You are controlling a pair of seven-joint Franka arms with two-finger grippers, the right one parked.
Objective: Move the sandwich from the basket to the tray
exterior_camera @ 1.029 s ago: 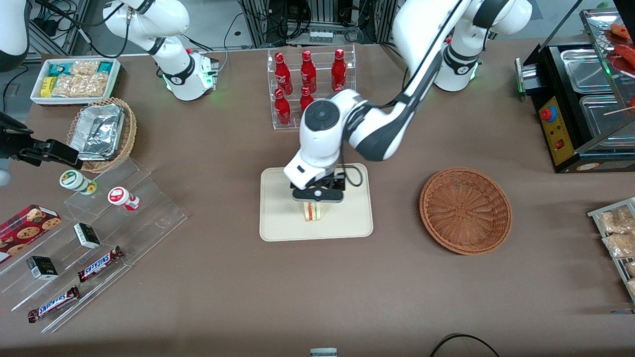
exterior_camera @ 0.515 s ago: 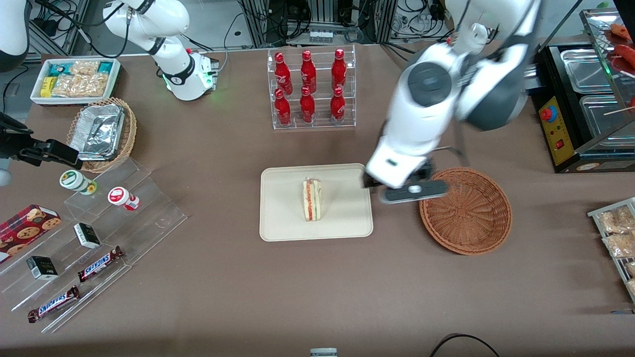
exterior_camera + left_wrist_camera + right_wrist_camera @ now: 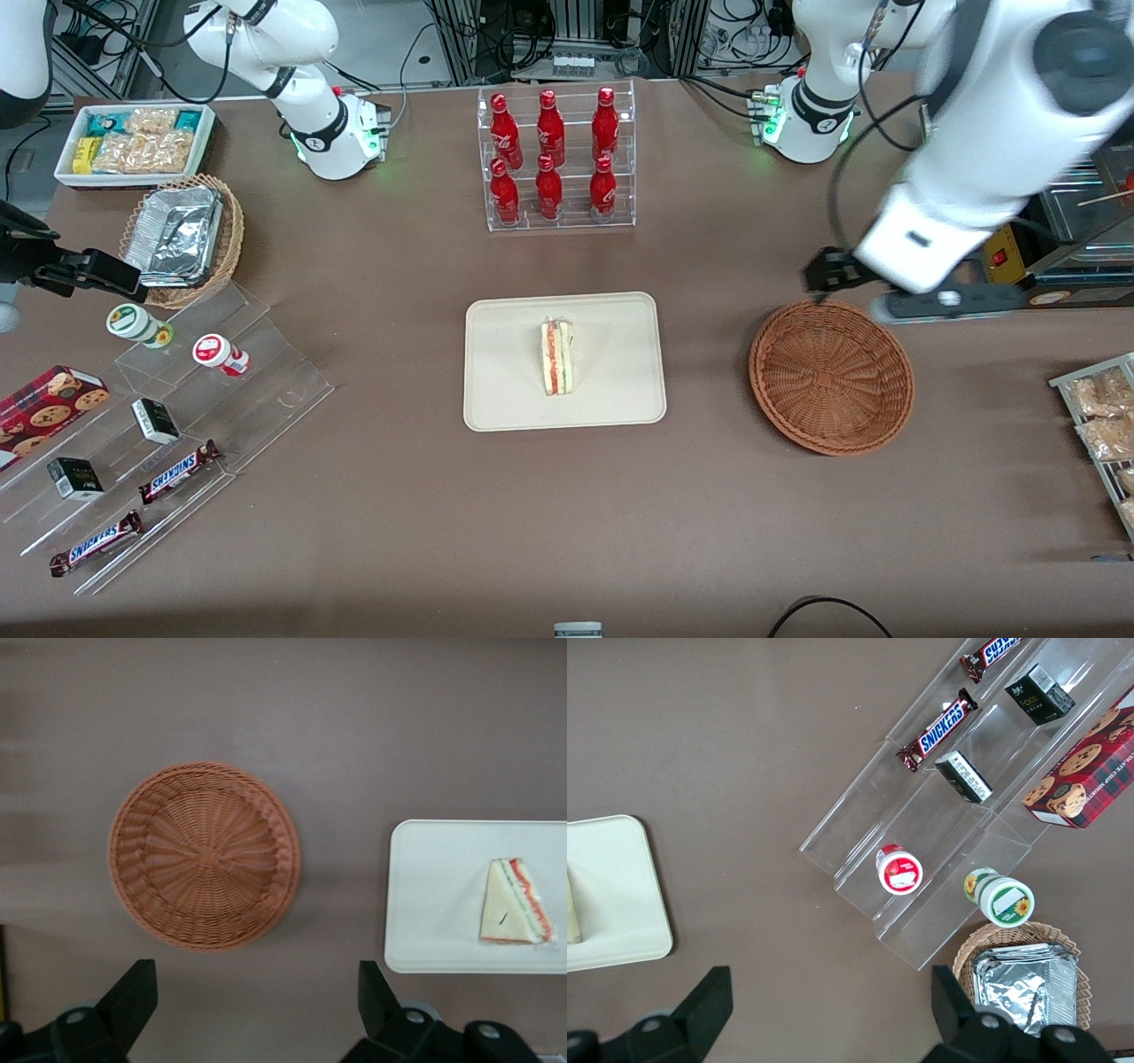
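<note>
The end effector [image 3: 257, 1014] hangs high with fingers spread wide, near the basket [image 3: 831, 377] toward the working arm's end of the table [image 3: 372, 496]. Open table separates basket from tray [image 3: 611, 399]. Only the sandwich [image 3: 557, 357] lies on the tray; the bottle rack [image 3: 556, 158] stands farther back.

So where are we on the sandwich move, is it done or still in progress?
It looks done: the sandwich lies on the tray, and the basket is empty. Nothing is in hand; the tool is open, holds nothing, and hangs above the table beside the basket, toward the working arm's end. Nothing looks left except perhaps parking the arm.
</note>
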